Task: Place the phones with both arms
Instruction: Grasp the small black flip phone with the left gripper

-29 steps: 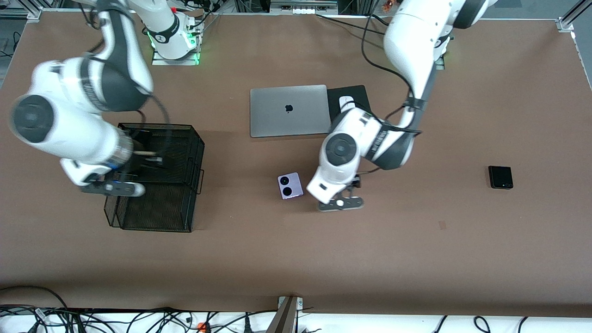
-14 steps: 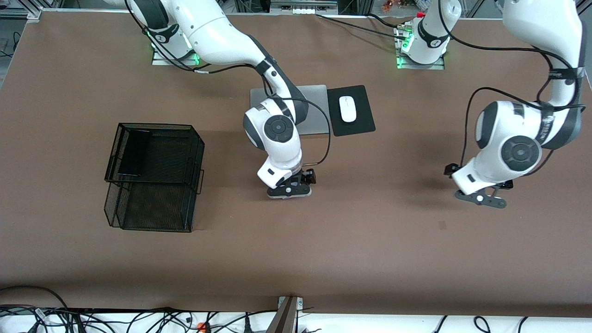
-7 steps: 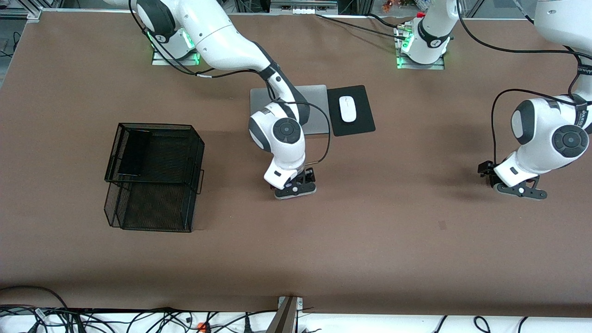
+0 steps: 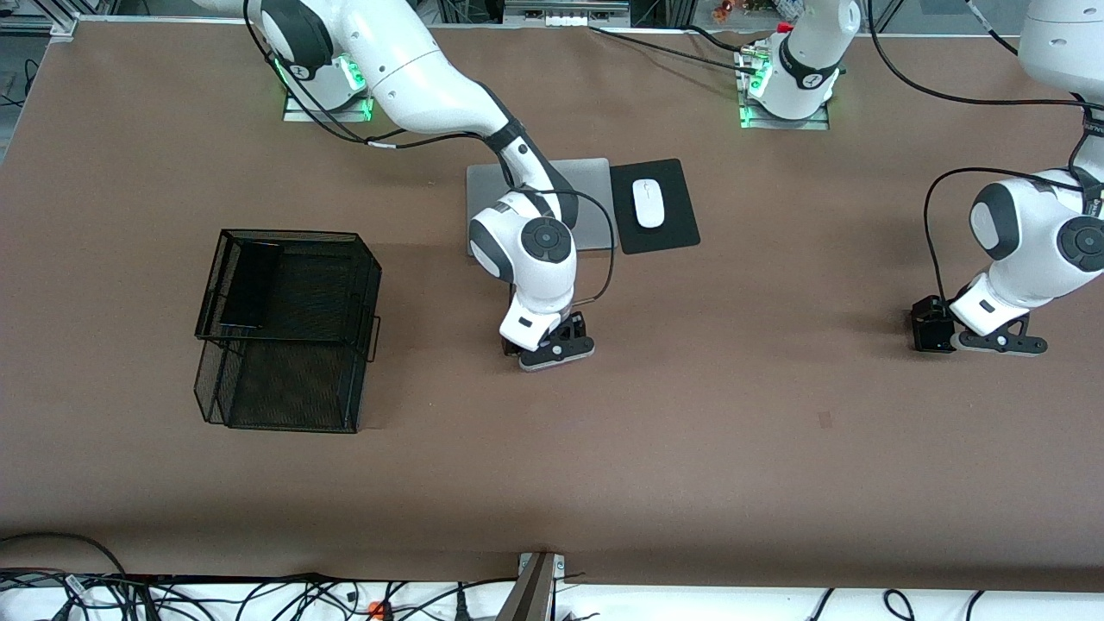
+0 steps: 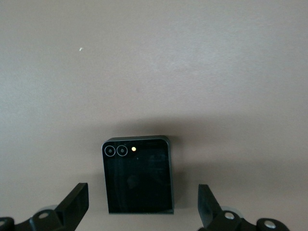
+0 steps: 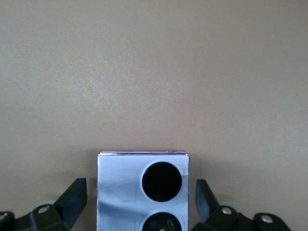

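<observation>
Bare table point(image 4: 690, 448) around both phones

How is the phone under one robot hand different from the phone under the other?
The lilac-white phone is pale with two big black circles; the black phone is dark with two small ringed lenses and a tiny light dot. The lilac-white phone lies mid-table below the right gripper; the black phone lies toward the left arm's end, below the left gripper. Both are squarish, flat on the table, between open fingers.

Even, bright overhead light falls on the brown bench point(image 4: 690, 448); soft shadows lie under both arms. All views are sharp, without glare.
</observation>
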Robot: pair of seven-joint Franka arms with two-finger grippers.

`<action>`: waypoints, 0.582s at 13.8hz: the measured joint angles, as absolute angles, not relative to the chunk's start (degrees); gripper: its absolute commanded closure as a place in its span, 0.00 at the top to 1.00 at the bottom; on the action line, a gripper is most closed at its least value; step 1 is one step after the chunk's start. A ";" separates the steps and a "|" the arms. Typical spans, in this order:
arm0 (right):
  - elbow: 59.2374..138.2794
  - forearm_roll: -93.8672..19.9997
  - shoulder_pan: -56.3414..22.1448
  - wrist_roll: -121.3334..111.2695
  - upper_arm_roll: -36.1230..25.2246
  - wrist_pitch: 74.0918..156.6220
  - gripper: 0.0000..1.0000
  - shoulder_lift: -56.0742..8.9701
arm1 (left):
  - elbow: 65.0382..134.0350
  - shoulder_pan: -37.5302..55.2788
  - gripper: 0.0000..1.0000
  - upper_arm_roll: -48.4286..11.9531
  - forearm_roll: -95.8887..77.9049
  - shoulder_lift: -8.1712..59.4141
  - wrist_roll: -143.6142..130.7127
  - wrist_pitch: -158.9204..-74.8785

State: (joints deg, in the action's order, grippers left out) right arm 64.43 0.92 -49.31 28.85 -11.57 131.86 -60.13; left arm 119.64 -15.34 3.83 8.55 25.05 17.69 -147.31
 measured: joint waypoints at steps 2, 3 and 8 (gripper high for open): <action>64.43 0.92 -49.31 28.85 -11.57 131.86 1.00 -60.43 | 119.67 -16.46 1.00 2.91 8.11 26.59 17.69 -149.13; 64.43 0.92 -49.31 28.85 -11.57 131.86 1.00 -60.61 | 119.67 -16.61 1.00 2.80 8.00 27.35 17.69 -150.10; 64.43 0.93 -49.31 28.85 -11.57 131.88 1.00 -61.02 | 119.66 -17.87 1.00 2.72 7.96 28.93 17.69 -152.03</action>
